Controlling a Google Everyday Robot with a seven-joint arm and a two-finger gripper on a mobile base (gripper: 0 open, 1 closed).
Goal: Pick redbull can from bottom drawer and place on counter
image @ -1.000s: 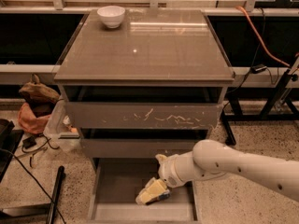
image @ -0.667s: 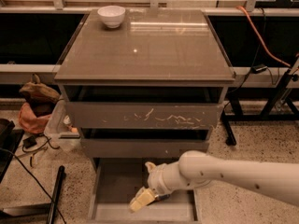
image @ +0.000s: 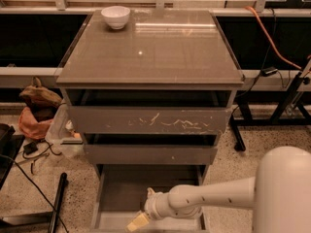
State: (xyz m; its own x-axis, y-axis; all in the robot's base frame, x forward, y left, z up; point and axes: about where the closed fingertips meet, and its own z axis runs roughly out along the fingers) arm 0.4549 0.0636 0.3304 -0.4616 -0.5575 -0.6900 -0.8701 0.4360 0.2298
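Counter (image: 160,57) — broad glossy slab atop the cabinet, reflecting light. White arm (image: 218,198) entering from lower right, reaching left over the floor of the bottom drawer (image: 121,193), pulled open beneath two other drawers. Gripper (image: 137,222) low at the drawer's front — opening and hold cannot be told. Redbull can not discernible in this view. White bowl (image: 115,16) at the counter's far-left corner.
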